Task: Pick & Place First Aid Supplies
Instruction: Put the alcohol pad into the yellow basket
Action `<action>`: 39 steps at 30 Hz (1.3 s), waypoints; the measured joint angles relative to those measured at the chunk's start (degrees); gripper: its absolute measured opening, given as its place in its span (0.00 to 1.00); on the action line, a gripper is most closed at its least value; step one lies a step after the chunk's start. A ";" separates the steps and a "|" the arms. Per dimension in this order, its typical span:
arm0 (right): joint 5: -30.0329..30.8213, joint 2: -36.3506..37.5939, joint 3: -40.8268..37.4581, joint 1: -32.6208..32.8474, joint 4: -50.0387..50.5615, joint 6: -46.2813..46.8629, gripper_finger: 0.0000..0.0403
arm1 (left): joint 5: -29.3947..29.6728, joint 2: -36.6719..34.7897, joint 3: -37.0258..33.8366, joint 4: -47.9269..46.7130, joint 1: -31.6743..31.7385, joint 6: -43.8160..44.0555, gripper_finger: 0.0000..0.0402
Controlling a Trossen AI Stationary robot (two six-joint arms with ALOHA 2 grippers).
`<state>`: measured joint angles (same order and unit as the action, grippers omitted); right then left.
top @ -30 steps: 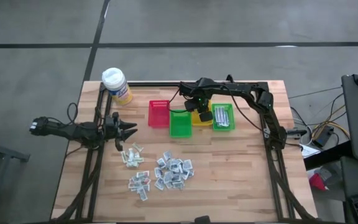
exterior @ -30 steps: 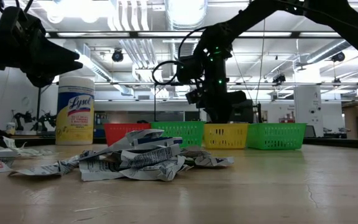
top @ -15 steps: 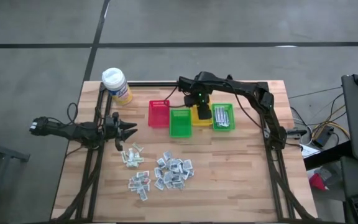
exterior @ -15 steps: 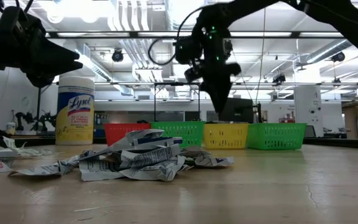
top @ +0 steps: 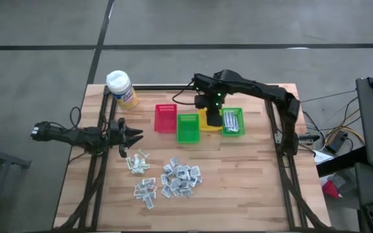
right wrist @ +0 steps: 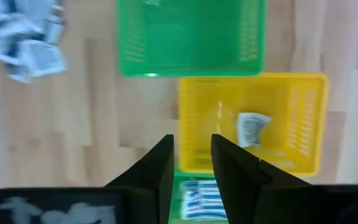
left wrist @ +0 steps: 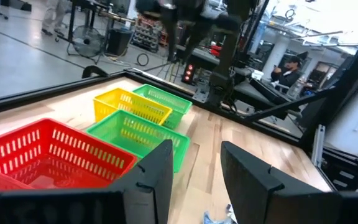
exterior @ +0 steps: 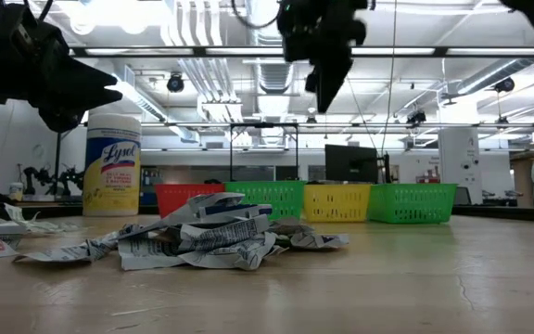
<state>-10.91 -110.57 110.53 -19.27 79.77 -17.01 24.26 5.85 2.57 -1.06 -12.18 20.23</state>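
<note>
Lysol bottle (exterior: 111, 164) at my table's back-left corner, my right gripper (right wrist: 191, 163) parted, empty, over yellow bin (right wrist: 303, 118), left gripper (top: 133, 136) parted beside packets (top: 180, 178).

1. I see a red bin (top: 165, 118), two green bins (top: 188, 127) (top: 232, 121) and a yellow bin (right wrist: 252, 122), all w/ mesh-pattern walls.
2. Packets (top: 181, 177) on my table (top: 251, 188): silvery-white, some w/ blue stripes; one pale white packet (right wrist: 252, 128) in the yellow bin.
3. Bottle (top: 122, 88): yellow body, white cap, blue script on label.
4. Table is light wood, plank-grain stripes.
5. Both arms dark/black; right arm has a green light.
</note>
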 joint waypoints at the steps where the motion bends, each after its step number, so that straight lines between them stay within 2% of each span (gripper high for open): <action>1: -0.68 1.51 -1.03 0.49 -0.41 0.69 0.24 | -0.34 -0.01 0.00 0.02 0.00 0.02 0.33; 9: -1.60 14.71 -12.73 5.64 -7.41 8.58 0.21 | -1.30 -0.02 0.00 0.04 0.01 0.02 0.33; 22: -1.26 35.09 -36.35 15.20 -26.53 24.03 0.18 | -1.32 -0.02 0.00 0.21 0.01 1.16 0.33; 31: -1.05 43.85 -47.97 17.59 -35.21 31.11 0.21 | -1.46 -0.02 0.00 1.21 0.01 1.94 0.33; 39: -1.08 49.10 -56.74 17.67 -42.93 33.86 0.22 | -2.76 -0.02 0.00 10.56 0.06 3.88 0.33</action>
<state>-11.99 -61.46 53.79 -1.61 36.84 16.85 21.49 5.83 2.57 9.51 -12.12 24.10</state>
